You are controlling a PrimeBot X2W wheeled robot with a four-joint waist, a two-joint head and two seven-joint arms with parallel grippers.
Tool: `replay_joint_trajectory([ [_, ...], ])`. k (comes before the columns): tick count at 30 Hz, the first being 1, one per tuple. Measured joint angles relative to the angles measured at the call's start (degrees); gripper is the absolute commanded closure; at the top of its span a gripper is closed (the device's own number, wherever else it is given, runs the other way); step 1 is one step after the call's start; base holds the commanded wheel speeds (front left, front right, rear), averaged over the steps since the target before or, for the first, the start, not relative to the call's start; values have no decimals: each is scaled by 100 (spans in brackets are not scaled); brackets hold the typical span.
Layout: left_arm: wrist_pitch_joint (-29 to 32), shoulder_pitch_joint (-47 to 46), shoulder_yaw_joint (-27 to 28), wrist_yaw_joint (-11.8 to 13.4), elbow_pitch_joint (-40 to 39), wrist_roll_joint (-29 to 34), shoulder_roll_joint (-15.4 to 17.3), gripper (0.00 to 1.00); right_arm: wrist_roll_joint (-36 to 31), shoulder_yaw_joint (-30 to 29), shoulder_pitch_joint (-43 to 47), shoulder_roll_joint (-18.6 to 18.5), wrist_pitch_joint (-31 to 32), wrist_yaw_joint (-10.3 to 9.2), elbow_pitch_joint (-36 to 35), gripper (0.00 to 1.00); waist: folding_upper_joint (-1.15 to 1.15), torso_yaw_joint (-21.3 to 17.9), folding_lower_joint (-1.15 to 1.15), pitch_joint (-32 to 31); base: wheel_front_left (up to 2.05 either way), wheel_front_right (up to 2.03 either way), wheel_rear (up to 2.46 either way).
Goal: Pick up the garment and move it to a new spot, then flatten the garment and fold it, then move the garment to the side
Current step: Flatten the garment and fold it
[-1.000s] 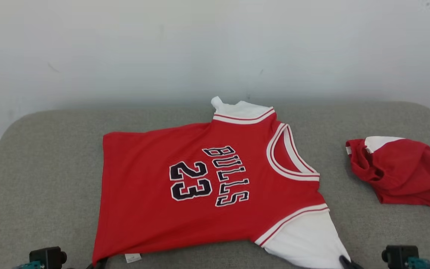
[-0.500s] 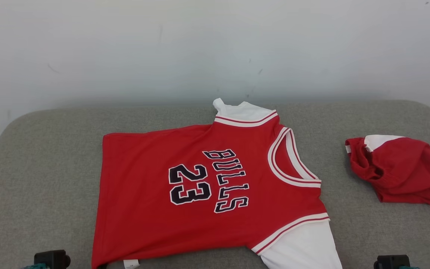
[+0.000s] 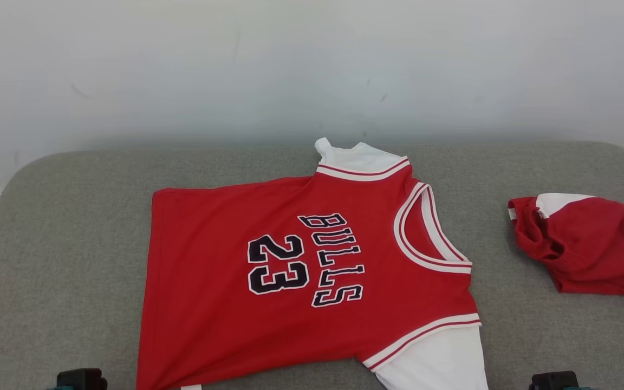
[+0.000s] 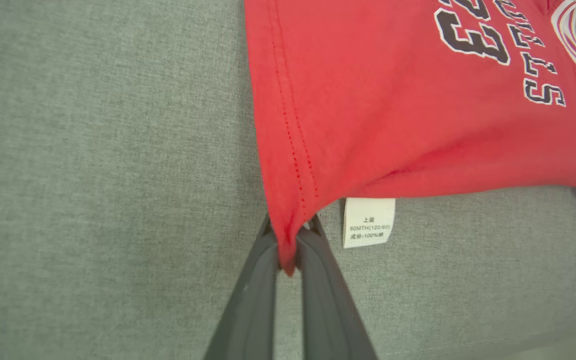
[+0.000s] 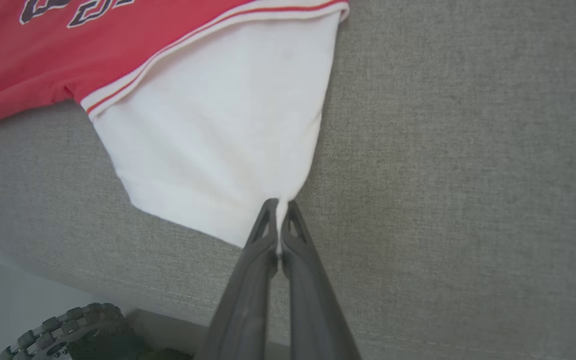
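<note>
plain white wall behind a grey fabric surface with rounded corners, evenly lit.

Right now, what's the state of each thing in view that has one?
jersey, laid out flat, print up, unfolded.
left claw, shut on the jersey's red hem corner.
right claw, shut on the jersey's white sleeve corner.
second red garment, bunched up, apart on the right.
care label, sticking out from under the hem.

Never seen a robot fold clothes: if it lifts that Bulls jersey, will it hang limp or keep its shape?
Probably limp: the jersey puckers to a point where the left gripper pinches its hem. Likely light: a fingertip pinch by the right gripper draws the white sleeve taut.
</note>
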Motion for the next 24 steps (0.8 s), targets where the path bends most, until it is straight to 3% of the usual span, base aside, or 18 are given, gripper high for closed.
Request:
replay_joint_trajectory([
  [6,9,-33,10,7,98,-1,-67,100,-7,29,-37,31,89,-44,62,100,0,32,0,0,0,0,0],
  [7,5,-38,7,20,116,1,-78,63,-13,29,-49,36,91,-44,69,61,0,35,0,-4,0,0,0],
  [8,-33,-42,5,31,136,5,-85,0,-13,25,-63,45,91,-45,73,40,0,37,0,-9,0,0,0],
  [9,-69,-44,19,63,155,5,-92,0,-12,12,-80,58,90,-45,71,4,0,37,0,-15,0,0,0],
  [10,-69,-44,19,63,155,5,-92,0,-12,12,-80,58,90,-45,71,0,0,37,0,-15,0,0,0],
  [24,-602,14,224,221,-248,20,-38,0,231,-568,42,-26,-138,-79,-647,0,0,-10,0,-153,0,0,0],
])
